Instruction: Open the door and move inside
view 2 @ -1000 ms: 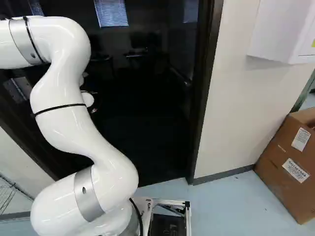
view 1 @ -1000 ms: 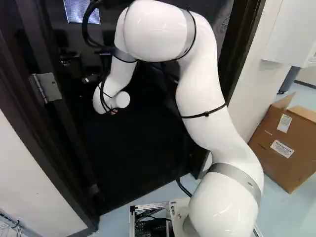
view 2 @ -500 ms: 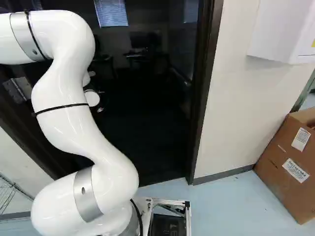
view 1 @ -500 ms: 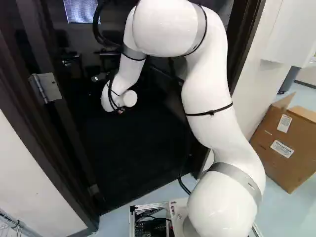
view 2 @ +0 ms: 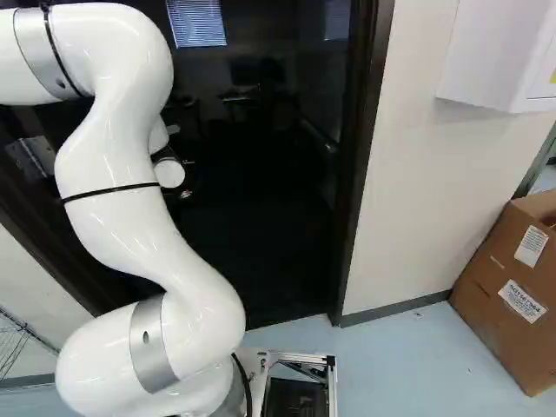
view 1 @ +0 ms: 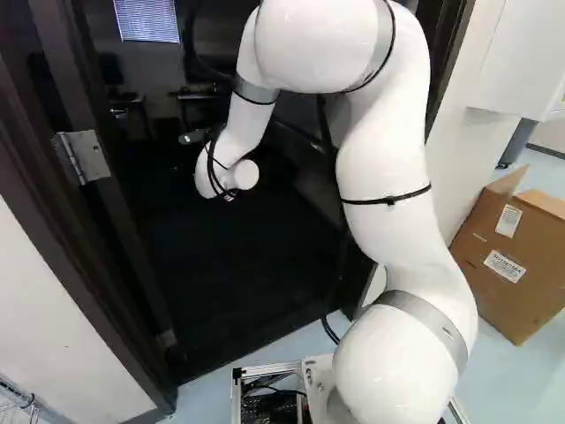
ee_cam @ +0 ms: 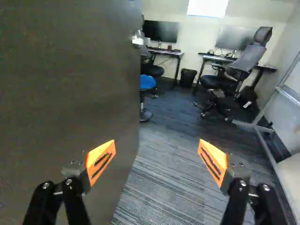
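Wrist view: apparently carpet [ee_cam: 164,176], desks [ee_cam: 168,53].

A brown cardboard box [view 2: 504,304] stands on smooth pale-blue floor [view 2: 408,369] at four o'clock in the right base view. A high-backed grey office chair [ee_cam: 244,58] stands at three o'clock from a small black bin [ee_cam: 188,78].

Looking like an office, showing monitors [ee_cam: 161,31] on desks [ee_cam: 174,53], a wheeled chair [ee_cam: 244,61] and, upper left in the right base view, a window blind [view 2: 196,23].

Glossy white arm [view 1: 380,159], grey bands [view 1: 427,321], black cables [view 2: 244,375].
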`<state>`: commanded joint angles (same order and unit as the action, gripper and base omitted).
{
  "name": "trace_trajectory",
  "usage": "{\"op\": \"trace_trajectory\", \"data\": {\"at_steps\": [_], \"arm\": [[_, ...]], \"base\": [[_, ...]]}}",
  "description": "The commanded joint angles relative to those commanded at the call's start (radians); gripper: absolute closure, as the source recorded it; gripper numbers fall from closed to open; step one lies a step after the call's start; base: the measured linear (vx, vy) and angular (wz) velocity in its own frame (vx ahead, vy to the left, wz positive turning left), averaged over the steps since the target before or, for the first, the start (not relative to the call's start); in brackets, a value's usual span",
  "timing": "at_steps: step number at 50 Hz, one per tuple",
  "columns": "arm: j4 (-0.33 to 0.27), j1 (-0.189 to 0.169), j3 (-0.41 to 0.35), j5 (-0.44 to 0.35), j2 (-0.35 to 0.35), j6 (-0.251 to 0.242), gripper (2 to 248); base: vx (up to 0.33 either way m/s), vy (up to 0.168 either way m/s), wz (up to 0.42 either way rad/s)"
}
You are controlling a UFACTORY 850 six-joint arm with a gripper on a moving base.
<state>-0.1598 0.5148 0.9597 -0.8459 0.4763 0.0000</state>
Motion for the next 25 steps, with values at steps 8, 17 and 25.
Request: {"op": "trace_trajectory", "data": {"at_steps": [8,17,25], "arm": [[0.003,-0.018,-0.029,0.000,-0.022,0.000,3],[0.010,-0.036,-0.067,0.000,-0.053,0.000,3],[0.017,-0.052,-0.104,0.000,-0.082,0.000,3]], "base": [[0.000,0.000,0.000],[0.000,0.000,0.000],[0.000,0.000,0.000]]}}
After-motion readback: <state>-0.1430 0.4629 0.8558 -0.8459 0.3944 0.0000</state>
